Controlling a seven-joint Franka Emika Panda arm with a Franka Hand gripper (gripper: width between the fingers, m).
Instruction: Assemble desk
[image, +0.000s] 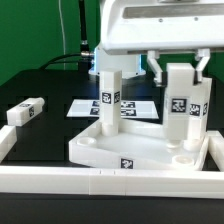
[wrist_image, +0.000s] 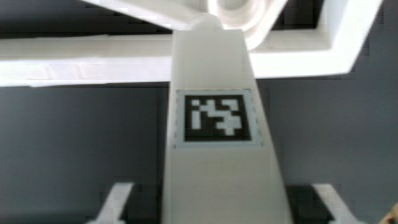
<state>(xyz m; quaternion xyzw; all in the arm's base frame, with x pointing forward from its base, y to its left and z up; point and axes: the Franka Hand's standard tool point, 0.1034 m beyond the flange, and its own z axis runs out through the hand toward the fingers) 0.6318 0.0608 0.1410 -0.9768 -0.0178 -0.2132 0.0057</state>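
The white tray-like tabletop (image: 110, 150) lies flat in the middle, its tag facing front. One tagged white leg (image: 107, 98) stands upright on its back corner at the exterior view's left. A second leg (image: 181, 108) is upright over the corner at the exterior view's right, with my gripper (image: 178, 72) shut on its top from above. In the wrist view this leg (wrist_image: 217, 115) runs between my two fingers (wrist_image: 118, 204) toward the white tabletop (wrist_image: 89, 60). Whether its lower end is seated I cannot tell.
A loose tagged leg (image: 25, 112) lies on the black table at the exterior view's left. The marker board (image: 82, 105) lies behind the tabletop. A long white border rail (image: 100, 185) runs along the front and turns up the left side.
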